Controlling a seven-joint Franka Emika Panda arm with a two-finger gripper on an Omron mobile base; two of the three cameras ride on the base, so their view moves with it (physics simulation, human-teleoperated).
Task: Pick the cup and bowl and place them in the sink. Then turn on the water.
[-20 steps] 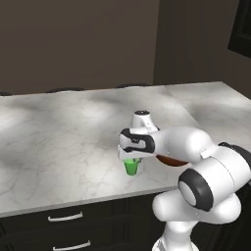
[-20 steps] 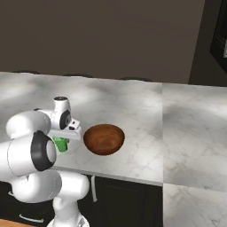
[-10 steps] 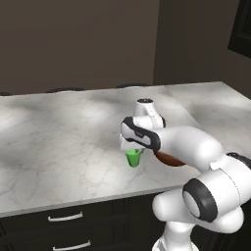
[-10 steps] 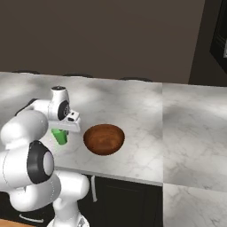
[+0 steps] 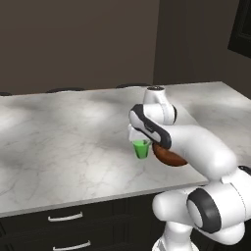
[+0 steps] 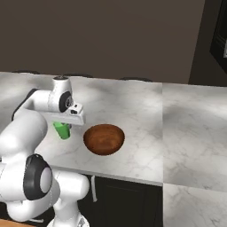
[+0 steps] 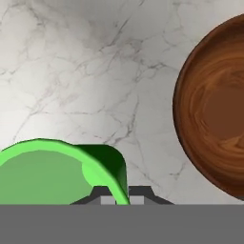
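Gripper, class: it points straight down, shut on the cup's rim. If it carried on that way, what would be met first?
Probably the marble counter: the gripper holds the cup above bare marble, beside the bowl. The cup's base would likely land first; its height is unclear.

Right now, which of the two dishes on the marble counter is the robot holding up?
The small bright green plastic cup, pinched at its rim by the gripper. The wide reddish-brown wooden bowl sits untouched beside it.

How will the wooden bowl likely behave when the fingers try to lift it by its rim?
The bowl looks glossy, so a rim pinch may slip. It is far wider than the cup, so it is probably heavier and may tilt in a one-sided grip. It looks rigid, unlikely to flex.
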